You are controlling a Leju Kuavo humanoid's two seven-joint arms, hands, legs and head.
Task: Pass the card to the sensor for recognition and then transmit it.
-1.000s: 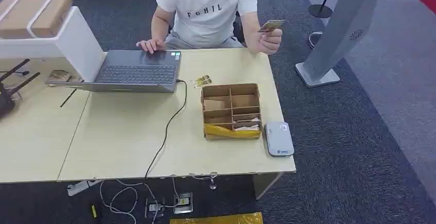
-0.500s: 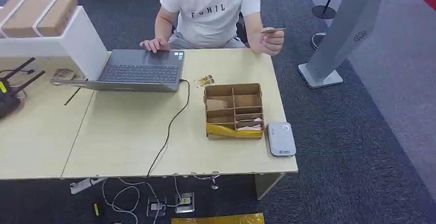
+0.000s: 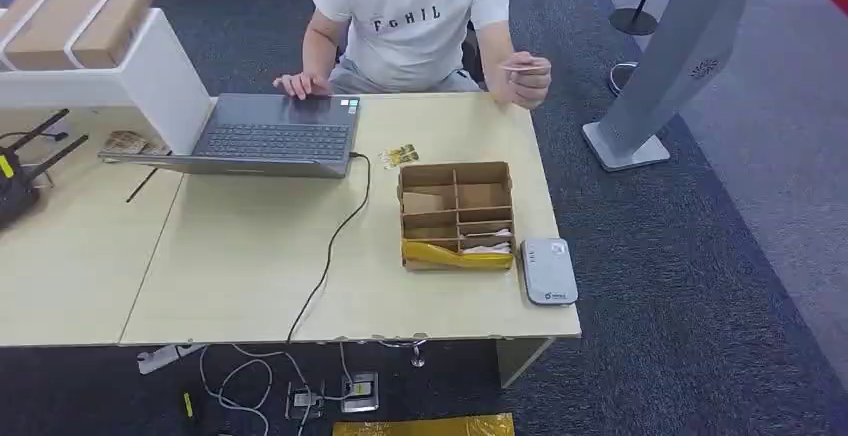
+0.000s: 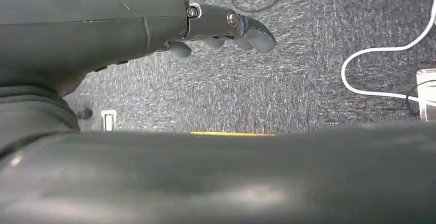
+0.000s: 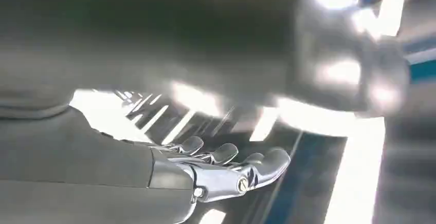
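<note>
Card is in the person's hand; neither of your hands has it yet.

The card (image 3: 522, 68) is pinched in the person's hand (image 3: 529, 80) above the far right corner of the surface (image 3: 240, 276), well apart from the grey sensor (image 3: 548, 271) lying at the near right edge beside the cardboard box (image 3: 455, 216). Your left hand (image 4: 226, 29) hangs over the carpet, fingers apart and loosely curved, holding nothing. Your right hand (image 5: 231, 170) is raised, fingers extended and apart, empty too; that view is blurred. The handover looks like the risk: the card is thin and sits edge-on, so a hurried closure could miss it or knock it loose, and reaching across could snag the box or nudge the sensor off the edge.
</note>
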